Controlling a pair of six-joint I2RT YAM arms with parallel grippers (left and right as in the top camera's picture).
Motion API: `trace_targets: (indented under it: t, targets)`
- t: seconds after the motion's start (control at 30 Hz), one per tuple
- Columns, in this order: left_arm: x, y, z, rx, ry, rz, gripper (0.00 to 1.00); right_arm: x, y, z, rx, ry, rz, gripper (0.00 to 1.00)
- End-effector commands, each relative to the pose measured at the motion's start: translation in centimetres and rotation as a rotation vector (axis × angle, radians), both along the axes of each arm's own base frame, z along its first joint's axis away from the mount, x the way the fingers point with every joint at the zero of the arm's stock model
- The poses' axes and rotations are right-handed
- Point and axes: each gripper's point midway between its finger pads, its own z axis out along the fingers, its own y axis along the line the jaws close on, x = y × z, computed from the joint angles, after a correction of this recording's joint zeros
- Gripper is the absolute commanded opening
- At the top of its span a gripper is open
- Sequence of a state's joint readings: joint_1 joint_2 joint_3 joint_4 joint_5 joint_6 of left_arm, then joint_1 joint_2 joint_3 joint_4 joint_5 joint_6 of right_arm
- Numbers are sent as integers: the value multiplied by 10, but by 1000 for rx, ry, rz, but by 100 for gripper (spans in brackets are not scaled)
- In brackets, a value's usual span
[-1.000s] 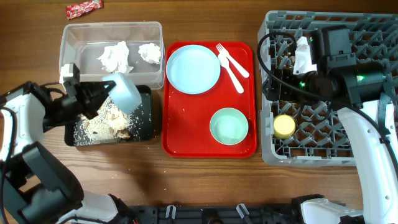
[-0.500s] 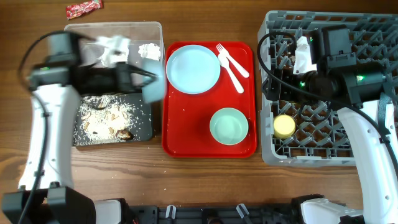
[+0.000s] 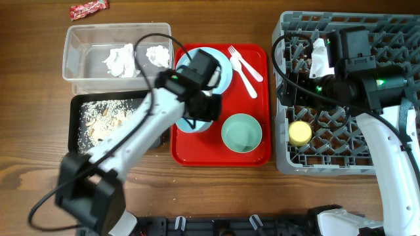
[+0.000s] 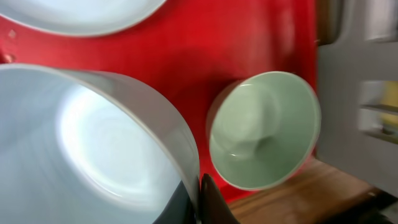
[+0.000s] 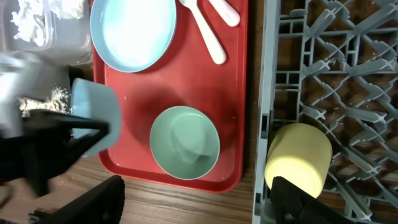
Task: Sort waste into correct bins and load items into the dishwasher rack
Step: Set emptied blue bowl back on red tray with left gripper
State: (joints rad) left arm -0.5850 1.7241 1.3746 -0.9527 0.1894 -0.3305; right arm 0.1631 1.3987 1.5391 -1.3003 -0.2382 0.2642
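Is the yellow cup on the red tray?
No, the yellow cup sits in the grey rack, off to the side of the red tray.

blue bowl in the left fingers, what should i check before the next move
1. Grip: left fingers pinch the pale blue bowl by its rim: ok.
2. Bowl empty: no scraps seen inside, though blurred: ok.
3. Clearance: mint-green bowl sits close beside it on the red tray: cannot tell.
4. Rack space: dishwasher rack has open grid around the yellow cup: ok.
5. Rack access: right gripper, open, hangs above the rack and may block loading: not ok.
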Motion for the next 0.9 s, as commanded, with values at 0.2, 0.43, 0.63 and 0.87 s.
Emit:
trace_targets:
  t: [0.2,0.43,0.63,0.87]
  targets:
    - [-8,-24,-51,91,69,36,6,1,-1,-4,-12,8,-3,77]
    - [-4,-23,-52,87,67,54,23,1,-1,-4,-11,8,-4,77]
    - [10,-8,-48,78,72,129,34,3,9,-5,18,8,15,77]
    - [31,33,2,-17,65,266,38,15,54,-25,27,33,110,76]
